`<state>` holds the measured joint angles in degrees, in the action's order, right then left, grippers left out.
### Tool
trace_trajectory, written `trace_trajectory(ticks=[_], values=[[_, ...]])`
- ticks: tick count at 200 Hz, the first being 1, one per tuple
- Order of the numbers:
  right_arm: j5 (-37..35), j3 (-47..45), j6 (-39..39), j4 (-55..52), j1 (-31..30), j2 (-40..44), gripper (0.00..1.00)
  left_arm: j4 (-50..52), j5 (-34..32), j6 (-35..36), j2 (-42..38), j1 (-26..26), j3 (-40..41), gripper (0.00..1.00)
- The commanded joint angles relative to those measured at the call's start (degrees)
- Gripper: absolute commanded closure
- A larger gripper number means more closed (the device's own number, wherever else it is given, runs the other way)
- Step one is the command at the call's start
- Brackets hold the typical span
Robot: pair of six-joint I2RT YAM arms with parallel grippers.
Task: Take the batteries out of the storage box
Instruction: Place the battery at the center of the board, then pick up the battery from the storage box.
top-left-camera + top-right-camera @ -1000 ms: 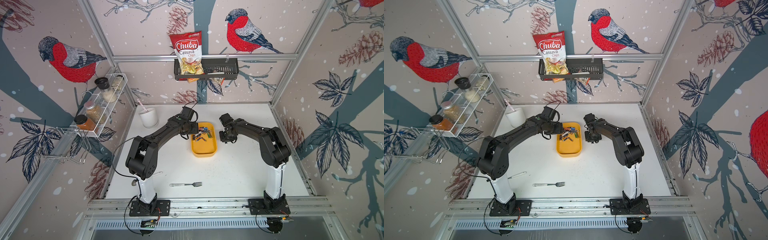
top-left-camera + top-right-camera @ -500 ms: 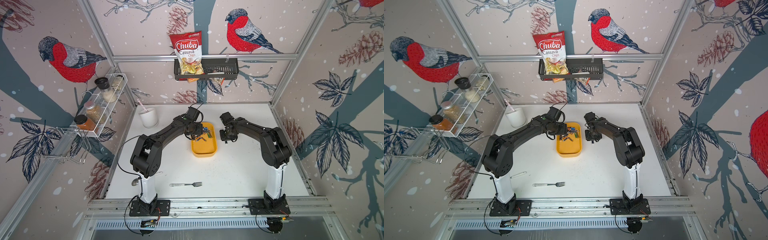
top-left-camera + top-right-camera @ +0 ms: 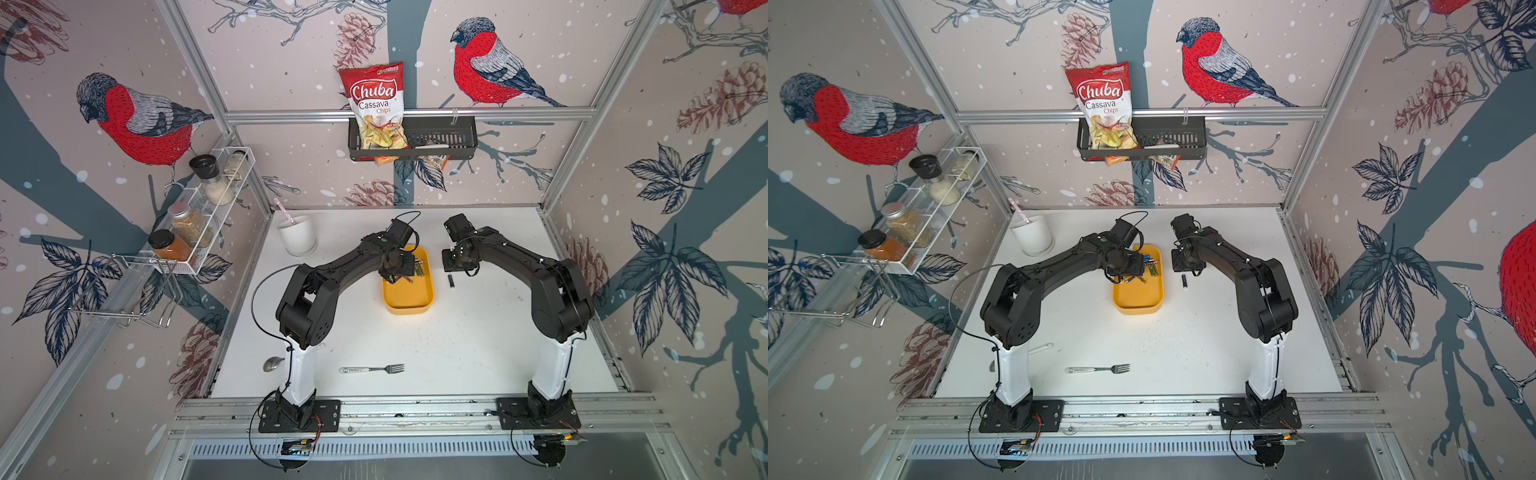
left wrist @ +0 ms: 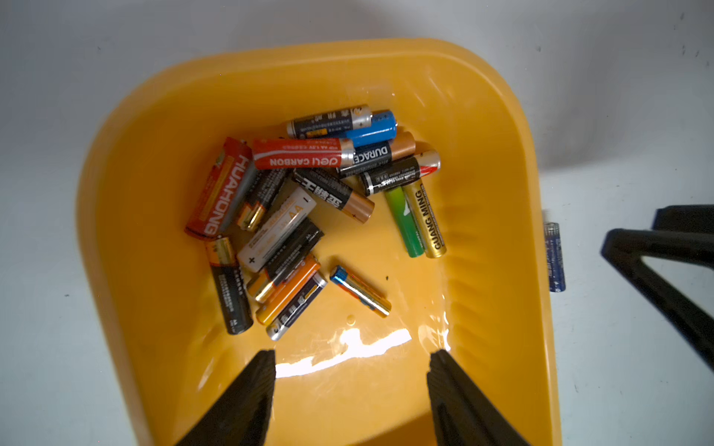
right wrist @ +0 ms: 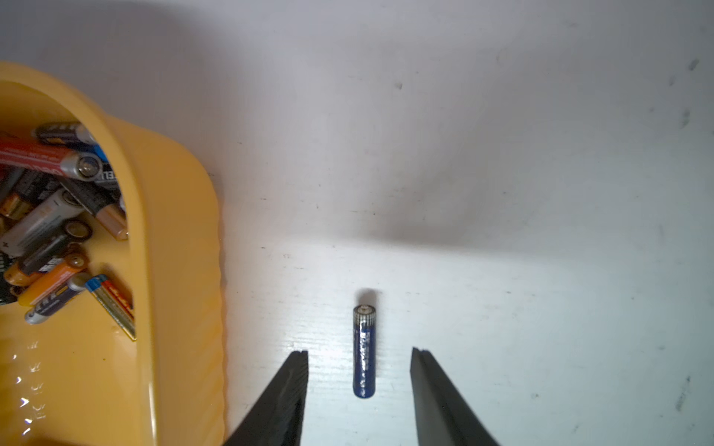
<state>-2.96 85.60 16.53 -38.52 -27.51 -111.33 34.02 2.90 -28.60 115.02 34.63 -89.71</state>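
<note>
Both your hands are apart: left hand [image 4: 351, 357] over the shiny yellow box [image 4: 502, 154] of round batteries [image 4: 309, 216], right hand [image 5: 359, 353] over one blue battery [image 5: 364, 340]. Only wrist views show labels.

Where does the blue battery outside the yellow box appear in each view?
In a top view: blue battery on the table beside the yellow storage box.
In a top view: battery, same spot.
Left wrist: battery past the box wall.
Right wrist: battery framed by the open right gripper.
Shared landmark: the yellow storage box.
</note>
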Motion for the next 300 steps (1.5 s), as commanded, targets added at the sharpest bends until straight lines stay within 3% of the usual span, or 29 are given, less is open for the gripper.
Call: trace_trajectory(ticks=[1, 73, 138, 300], values=[[-0.81, 0.31, -0.46, -1.95, 0.53, 1.06, 0.50, 2.14, -0.35, -0.66, 1.37, 0.35, -1.20, 0.33], [-0.27, -0.44, -1.36, -2.17, 1.98, 2.72, 0.50, 4.40, -0.17, -0.63, 7.60, 0.78, -6.72, 0.39], [0.43, -1.22, -2.32, -1.93, 3.16, 3.01, 0.50, 7.19, -1.02, -0.32, 11.12, 1.30, -10.54, 0.54], [1.37, -2.73, -2.56, -1.38, 4.27, 4.22, 0.50, 10.65, -2.02, 0.83, 14.65, 2.44, -14.09, 0.73]])
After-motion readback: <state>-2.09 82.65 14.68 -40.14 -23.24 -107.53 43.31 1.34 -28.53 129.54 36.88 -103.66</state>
